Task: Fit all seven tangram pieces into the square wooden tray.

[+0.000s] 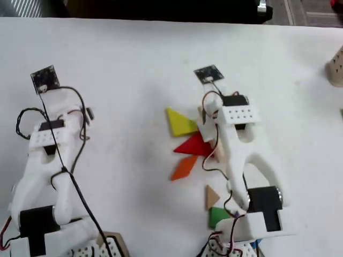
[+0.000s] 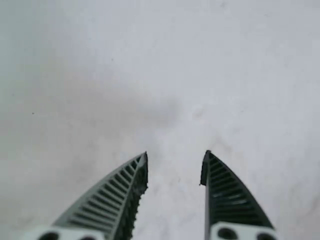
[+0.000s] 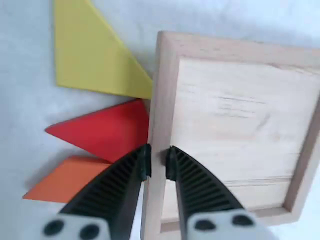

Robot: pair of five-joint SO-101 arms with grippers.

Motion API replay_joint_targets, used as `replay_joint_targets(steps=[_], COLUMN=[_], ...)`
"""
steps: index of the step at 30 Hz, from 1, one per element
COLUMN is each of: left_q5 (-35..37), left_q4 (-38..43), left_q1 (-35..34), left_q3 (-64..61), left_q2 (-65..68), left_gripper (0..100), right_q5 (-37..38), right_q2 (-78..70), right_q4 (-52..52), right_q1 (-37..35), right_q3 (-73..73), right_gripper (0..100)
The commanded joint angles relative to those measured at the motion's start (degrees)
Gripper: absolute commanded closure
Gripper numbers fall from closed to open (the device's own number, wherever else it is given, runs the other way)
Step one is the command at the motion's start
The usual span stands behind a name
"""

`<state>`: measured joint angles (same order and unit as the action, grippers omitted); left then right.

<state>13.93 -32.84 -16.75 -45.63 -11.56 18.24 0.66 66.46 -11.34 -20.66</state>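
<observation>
The square wooden tray (image 3: 235, 115) lies with nothing in it, and my right gripper (image 3: 157, 157) is shut on its side wall, one finger inside and one outside. Against that wall's outer side lie a yellow triangle (image 3: 90, 60), a red triangle (image 3: 107, 132) and an orange piece (image 3: 70, 177). From above, the right arm covers most of the tray; the yellow (image 1: 179, 123), red (image 1: 194, 145) and orange (image 1: 184, 167) pieces show to its left. A tan triangle (image 1: 211, 197) and a green piece (image 1: 218, 215) lie nearer the arm's base. My left gripper (image 2: 176, 154) hangs open over bare table.
A beige perforated object (image 1: 336, 67) stands at the table's right edge. A wooden block (image 1: 115, 243) sits by the left arm's base. The white table between the two arms is bare but for the coloured pieces, and its far edge runs along the top of the high view.
</observation>
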Motion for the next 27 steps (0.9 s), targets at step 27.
replay_joint_targets(steps=[27], left_q5=[-0.18], left_q4=[2.29], left_q1=[0.66], left_q3=[1.23], left_q2=[-0.75], left_gripper=[81], right_q5=[0.35], right_q2=[5.32], right_q4=[4.88], right_q1=[-26.68], right_q3=[4.57], right_gripper=[74.4])
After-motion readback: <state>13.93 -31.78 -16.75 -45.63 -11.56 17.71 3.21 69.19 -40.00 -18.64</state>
